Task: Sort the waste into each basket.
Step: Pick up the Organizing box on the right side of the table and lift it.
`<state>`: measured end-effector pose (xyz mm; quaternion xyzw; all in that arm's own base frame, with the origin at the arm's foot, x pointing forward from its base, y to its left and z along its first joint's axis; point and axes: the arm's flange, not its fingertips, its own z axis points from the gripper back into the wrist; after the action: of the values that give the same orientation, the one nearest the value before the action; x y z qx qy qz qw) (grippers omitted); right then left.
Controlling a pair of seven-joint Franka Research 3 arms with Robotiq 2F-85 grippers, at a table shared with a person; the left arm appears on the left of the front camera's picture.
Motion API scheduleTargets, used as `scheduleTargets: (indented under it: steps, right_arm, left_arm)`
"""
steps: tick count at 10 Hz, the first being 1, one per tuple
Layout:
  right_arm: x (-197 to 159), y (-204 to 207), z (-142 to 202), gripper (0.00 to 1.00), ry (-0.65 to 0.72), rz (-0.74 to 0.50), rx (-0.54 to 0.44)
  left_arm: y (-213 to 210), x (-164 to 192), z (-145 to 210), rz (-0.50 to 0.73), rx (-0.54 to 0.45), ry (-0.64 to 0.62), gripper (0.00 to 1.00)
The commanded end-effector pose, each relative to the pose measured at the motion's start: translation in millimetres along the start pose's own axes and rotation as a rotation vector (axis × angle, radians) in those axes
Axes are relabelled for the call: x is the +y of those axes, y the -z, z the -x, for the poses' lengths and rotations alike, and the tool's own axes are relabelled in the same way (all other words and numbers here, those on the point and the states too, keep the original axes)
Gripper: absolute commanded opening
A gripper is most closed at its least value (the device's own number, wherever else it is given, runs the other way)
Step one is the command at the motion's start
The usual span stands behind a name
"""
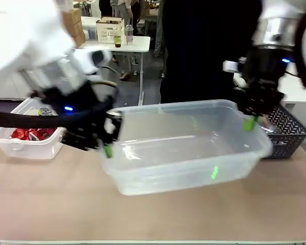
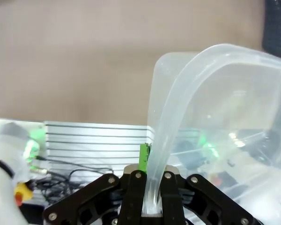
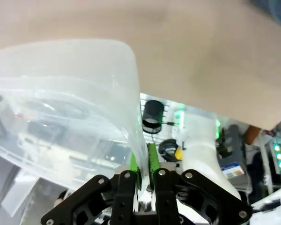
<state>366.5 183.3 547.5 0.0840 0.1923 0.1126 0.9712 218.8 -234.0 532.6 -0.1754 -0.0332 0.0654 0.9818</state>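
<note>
A large see-through tub point(image 1: 186, 155) hangs between both arms over the middle of the table, slightly tilted. My left gripper point(image 1: 108, 139) is shut on the rim at its left end, with the rim point(image 2: 187, 79) pinched between the fingers of the left gripper point(image 2: 152, 180). My right gripper point(image 1: 250, 118) is shut on the rim at the tub's far right corner; the right gripper point(image 3: 143, 164) clamps the thin wall of the tub point(image 3: 61, 93). Nothing is inside. A second clear tub point(image 1: 20, 147) at the left holds red cans point(image 1: 30, 133).
A dark lattice basket point(image 1: 289, 131) stands at the right, just behind the lifted tub's right end. A person in dark clothes point(image 1: 204, 51) stands at the far side. Bare tan tabletop point(image 1: 153, 214) lies in front.
</note>
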Motion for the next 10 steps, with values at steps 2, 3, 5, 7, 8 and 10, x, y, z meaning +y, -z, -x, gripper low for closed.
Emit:
scheduleTargets:
  steps: [2,3,5,7,8,10]
  right_arm:
    - [-47.1,8.1,-12.3,0.0,0.035,0.066,0.08]
    - [-47.8,18.4,-6.0,0.0,0.039,0.051,0.078]
    - [-51.1,29.4,3.3,0.0,0.064,0.022,0.055]
    - [1.4,29.8,-19.7,0.0,0.023,-0.063,0.045]
    - [1.4,29.8,-19.7,0.0,0.023,-0.063,0.045]
    - [1.4,29.8,-19.7,0.0,0.023,-0.063,0.045]
  left_arm:
    - [-7.7,64.7,-62.5,-0.123,-0.001,-0.044,0.0]
    - [0.1,60.5,-85.4,-0.151,0.037,-0.014,0.0]
    - [16.1,34.9,-122.5,-0.211,0.106,0.084,0.0]
    - [28.5,18.3,-127.7,-0.195,0.141,0.177,0.0]
    - [34.0,-0.1,-103.4,-0.081,0.139,0.092,0.0]
    - [34.0,-0.1,-103.4,-0.081,0.139,0.092,0.0]
